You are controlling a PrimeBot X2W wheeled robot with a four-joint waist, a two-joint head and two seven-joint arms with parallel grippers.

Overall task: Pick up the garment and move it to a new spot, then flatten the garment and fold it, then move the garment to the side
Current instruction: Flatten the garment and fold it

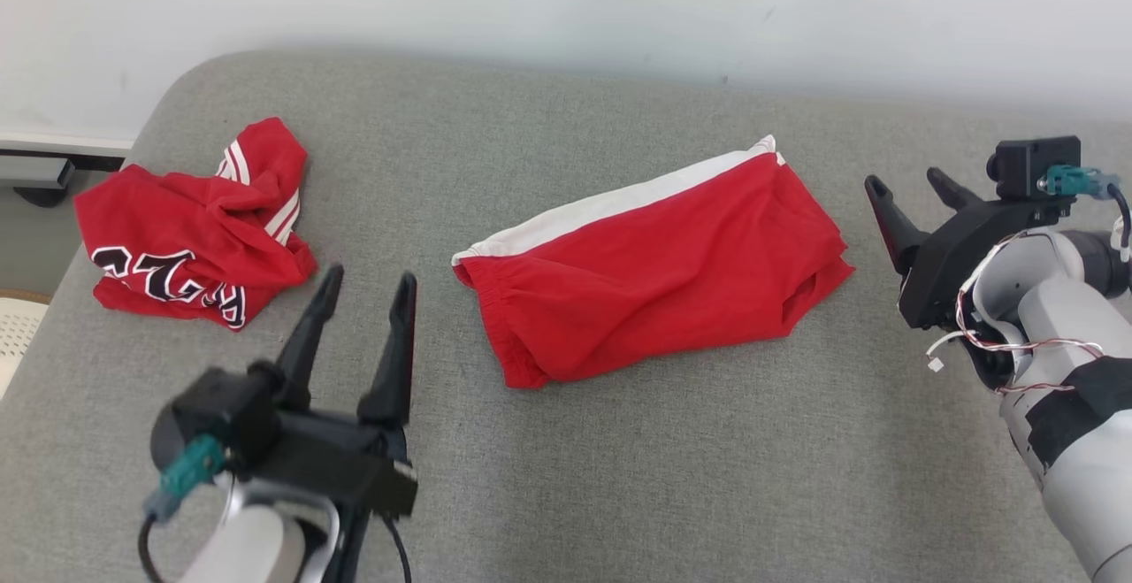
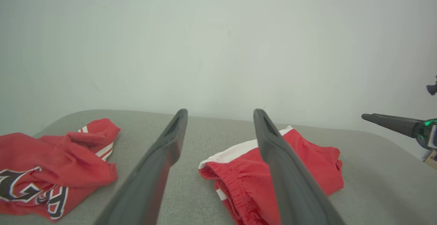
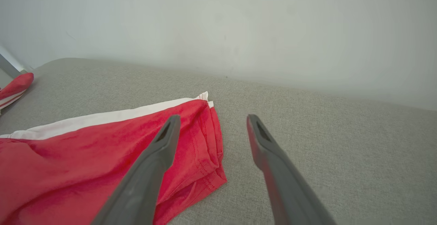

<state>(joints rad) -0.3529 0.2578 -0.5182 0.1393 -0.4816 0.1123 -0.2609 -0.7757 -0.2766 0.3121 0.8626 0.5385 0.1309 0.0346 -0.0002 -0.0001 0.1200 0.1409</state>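
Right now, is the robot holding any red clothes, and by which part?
Nothing is held. The left gripper and right gripper are both open and empty, either side of the shorts, not touching them.

Right gripper (image 3: 213,118) hangs with fingers spread wide, nothing between them. The finger on this view's left crosses in front of the folded red shorts (image 3: 85,150), white band along their far edge, flat on the grey cushion (image 3: 324,126). Another red garment (image 3: 15,85) peeks in far left.

Crumpled red jersey (image 1: 190,238): black white-edged lettering, creased, not readable.
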